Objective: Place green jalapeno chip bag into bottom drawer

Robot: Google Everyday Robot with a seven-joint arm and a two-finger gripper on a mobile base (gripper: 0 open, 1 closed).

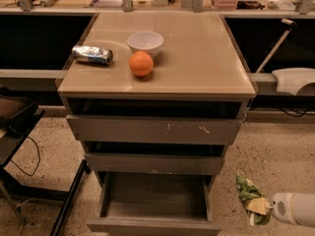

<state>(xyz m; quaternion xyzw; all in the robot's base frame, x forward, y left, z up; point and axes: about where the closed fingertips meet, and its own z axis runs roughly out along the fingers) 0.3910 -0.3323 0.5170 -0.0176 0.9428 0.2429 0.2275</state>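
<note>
The green jalapeno chip bag [251, 196] hangs crumpled from my gripper [263, 208] at the lower right, above the speckled floor. The gripper is shut on the bag's lower end, and its white arm comes in from the right edge. The bottom drawer [154, 225] is pulled out the furthest of the three, with its tray open to view, and lies to the left of the bag. The bag is just right of the drawer's right side and outside it.
On the cabinet top [197, 58] are a crushed silver can [92, 54], a white bowl [145, 43] and an orange [141, 63]. The top drawer [152, 130] and middle drawer [155, 163] are slightly open. A black chair [19, 132] stands at left.
</note>
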